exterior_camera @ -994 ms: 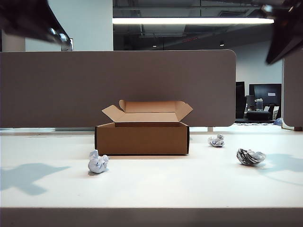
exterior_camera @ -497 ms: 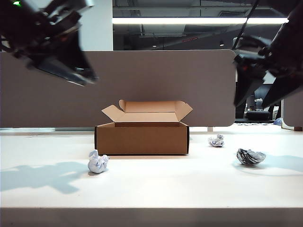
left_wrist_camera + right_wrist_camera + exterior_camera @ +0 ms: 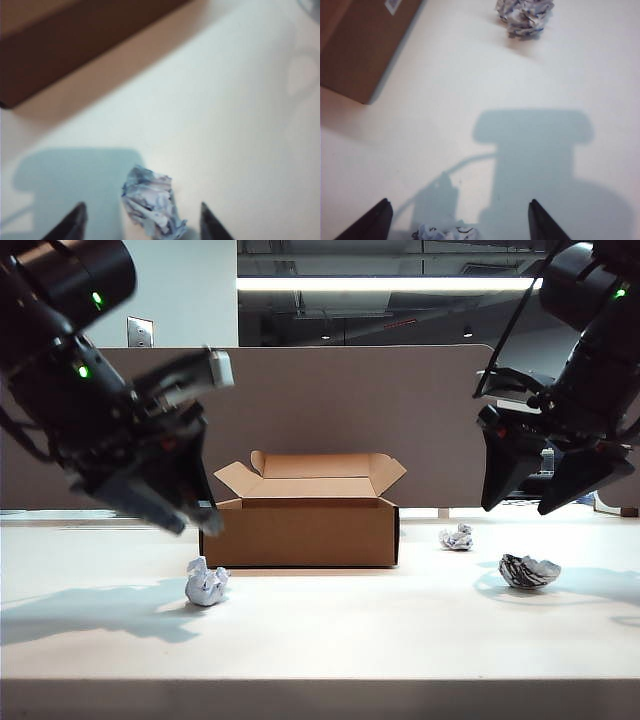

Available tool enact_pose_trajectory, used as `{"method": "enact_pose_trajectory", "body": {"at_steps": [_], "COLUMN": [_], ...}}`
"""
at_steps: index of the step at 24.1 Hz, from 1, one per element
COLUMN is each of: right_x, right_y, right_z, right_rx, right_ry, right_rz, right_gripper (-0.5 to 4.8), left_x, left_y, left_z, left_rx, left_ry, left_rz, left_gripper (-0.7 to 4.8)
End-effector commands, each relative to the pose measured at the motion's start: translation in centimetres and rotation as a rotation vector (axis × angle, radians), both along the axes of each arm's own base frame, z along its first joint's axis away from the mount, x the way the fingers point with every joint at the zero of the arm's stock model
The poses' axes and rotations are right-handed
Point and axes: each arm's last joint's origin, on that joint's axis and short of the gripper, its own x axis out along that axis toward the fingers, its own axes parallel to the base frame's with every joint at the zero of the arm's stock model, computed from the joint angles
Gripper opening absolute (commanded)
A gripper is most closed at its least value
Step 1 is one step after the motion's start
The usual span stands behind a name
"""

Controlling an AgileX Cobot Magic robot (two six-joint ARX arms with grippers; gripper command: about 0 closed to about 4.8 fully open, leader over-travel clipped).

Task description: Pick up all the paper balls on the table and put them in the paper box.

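I had both arms low. My left gripper (image 3: 141,225) was partly open and empty, the white paper ball (image 3: 151,206) between its tips, lower left beside the paper box (image 3: 300,531). My right gripper (image 3: 457,225), open and empty too, hung above the printed ball (image 3: 529,571).

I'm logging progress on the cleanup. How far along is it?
Nothing is boxed yet: all three paper balls lie on the table outside the paper box. Left gripper and right gripper hang open and empty, each above a ball. All three pickups remain.
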Motion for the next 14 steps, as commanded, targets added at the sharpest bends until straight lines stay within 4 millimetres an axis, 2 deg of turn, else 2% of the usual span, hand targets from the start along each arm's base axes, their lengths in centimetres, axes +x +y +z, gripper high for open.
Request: {"method": "enact_pose_trajectory", "body": {"at_steps": [1,14], "right_x": [0.4,1.0], "right_y": [0.1,0.2], "right_z": [-0.1,-2.7], "right_rx": [0.000,-0.020], "right_ry": [-0.012,0.080], "right_rz": [-0.004,-0.006], "right_gripper": [3.83,3.83], "left_x": [0.4,1.0], "left_y": [-0.2,-0.6], "left_z": [-0.5,-1.3], "left_rx": [-0.004,-0.038], "left_ry": [0.009,0.016], "left_rz": [0.000,-0.003], "left_gripper": [3.15,3.15]}}
